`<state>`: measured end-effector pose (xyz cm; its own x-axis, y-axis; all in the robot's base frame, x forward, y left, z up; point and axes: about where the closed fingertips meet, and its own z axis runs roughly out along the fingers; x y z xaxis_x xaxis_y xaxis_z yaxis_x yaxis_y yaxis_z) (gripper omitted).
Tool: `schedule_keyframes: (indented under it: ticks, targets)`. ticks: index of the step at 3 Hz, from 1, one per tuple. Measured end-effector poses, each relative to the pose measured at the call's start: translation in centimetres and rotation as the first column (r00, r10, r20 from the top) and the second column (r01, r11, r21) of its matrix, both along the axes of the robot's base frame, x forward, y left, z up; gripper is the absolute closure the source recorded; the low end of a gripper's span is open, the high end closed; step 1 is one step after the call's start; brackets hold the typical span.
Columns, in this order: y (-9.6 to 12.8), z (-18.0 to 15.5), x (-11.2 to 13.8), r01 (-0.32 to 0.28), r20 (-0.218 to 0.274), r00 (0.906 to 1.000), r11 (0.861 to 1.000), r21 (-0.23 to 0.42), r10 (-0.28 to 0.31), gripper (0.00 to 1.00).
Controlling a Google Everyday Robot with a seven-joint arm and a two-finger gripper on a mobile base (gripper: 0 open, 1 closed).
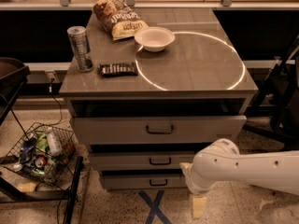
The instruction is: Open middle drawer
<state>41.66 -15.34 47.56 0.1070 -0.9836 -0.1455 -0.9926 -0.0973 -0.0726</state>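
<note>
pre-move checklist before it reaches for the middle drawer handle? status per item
1. On the middle drawer, handle visible, unblocked: ok.
2. Drawer shut, ready to pull: ok, looks closed.
3. The gripper lined up with handle: not ok; it hangs low near the floor, right of the lowest drawer.
4. The top drawer juts out above; clearance under it: cannot tell.
5. The wire basket on the floor at left, out of the path: ok.
</note>
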Motion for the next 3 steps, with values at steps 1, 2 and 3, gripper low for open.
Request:
schedule_keyframes:
  ticks: [1, 2, 3]
  targets:
    - [1.9, -1.6, 1.8, -0.037, 0.012, 0.9992, 0.999, 0.013, 0.037, 0.0]
    - [3.3, -2.5, 2.8, -0.064, 0.023, 0.9977, 0.998, 0.01, 0.063, 0.0]
    - [4.4, -3.2, 3.4, -0.074, 0.027, 0.9968, 0.997, -0.014, 0.075, 0.0]
